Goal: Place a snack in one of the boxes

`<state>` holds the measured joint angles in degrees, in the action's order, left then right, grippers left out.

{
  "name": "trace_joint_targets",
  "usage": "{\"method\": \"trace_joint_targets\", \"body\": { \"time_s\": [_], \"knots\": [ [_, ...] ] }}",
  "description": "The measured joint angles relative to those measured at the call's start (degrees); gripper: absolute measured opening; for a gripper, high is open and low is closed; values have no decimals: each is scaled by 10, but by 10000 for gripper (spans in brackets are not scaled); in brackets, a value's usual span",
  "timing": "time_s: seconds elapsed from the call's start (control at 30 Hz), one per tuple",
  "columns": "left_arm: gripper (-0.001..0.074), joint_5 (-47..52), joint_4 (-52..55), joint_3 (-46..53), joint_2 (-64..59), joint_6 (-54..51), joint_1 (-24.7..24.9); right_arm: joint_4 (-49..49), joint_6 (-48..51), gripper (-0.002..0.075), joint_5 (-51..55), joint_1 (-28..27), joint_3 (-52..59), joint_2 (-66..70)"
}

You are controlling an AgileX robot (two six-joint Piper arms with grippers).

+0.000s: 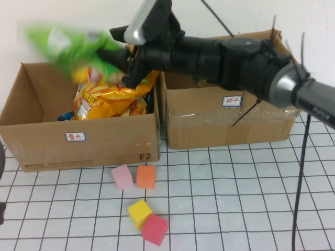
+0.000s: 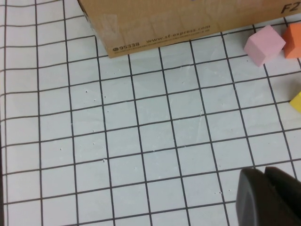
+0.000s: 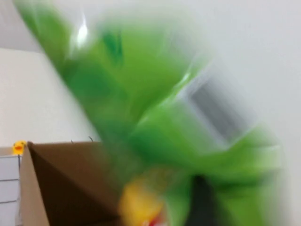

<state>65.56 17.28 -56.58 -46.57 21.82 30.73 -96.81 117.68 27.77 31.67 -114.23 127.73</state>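
White tabletop marked with a black grid [image 1: 235,198] carries two open brown cardboard boxes side by side against a pale wall. Left cardboard box [image 1: 78,144] contains orange and yellow snack bags [image 1: 112,99]; right cardboard box [image 1: 230,123] stands just beside it. Right gripper [image 1: 118,63] reaches over the left box on its black arm, its fingers at a blurred green snack bag [image 1: 68,47] above the box opening; whether the bag is gripped or released cannot be determined. Left gripper [image 2: 270,200] is closed, high over bare grid near the left box front. Pink [image 1: 122,177], orange [image 1: 146,177], yellow [image 1: 140,213] and red [image 1: 155,229] foam cubes lie before the boxes.
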Motion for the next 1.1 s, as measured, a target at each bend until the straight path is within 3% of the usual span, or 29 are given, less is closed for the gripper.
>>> {"method": "trace_joint_targets", "body": {
  "time_s": [0.1, 0.2, 0.43, 0.57, 0.63, 0.7, 0.77, 0.87, 1.1],
  "knots": [
    [-1, 1, -2, 0, 0, 5, 0, 0, -17, 605, -18, 6, 0, 3],
    [-1, 1, -7, 0, 0, 7, 0, 6, -69, 675, -23, 7, 0, -1],
    [-1, -3, -8, 0, 0, 11, 0, 167, -183, 664, -16, 7, 0, -38],
    [-1, -14, -8, 0, 0, 11, 0, 308, -324, 509, 33, 5, 0, -75],
    [-1, -25, -8, 0, 1, 11, 0, 384, -390, 379, 79, 2, -1, -96],
    [-1, -36, -8, 0, 4, 15, 0, 459, -454, 197, 128, -5, -1, -116],
    [-1, -55, -8, 1, 12, 17, 0, 513, -504, 92, 173, -17, -1, -130],
    [-1, -111, 6, 8, 32, 17, 0, 571, -565, 29, 246, -39, -3, -143],
    [-1, -227, 98, 79, 126, 62, 0, 740, -683, 10, 324, -82, 35, -197]
  ]
}}
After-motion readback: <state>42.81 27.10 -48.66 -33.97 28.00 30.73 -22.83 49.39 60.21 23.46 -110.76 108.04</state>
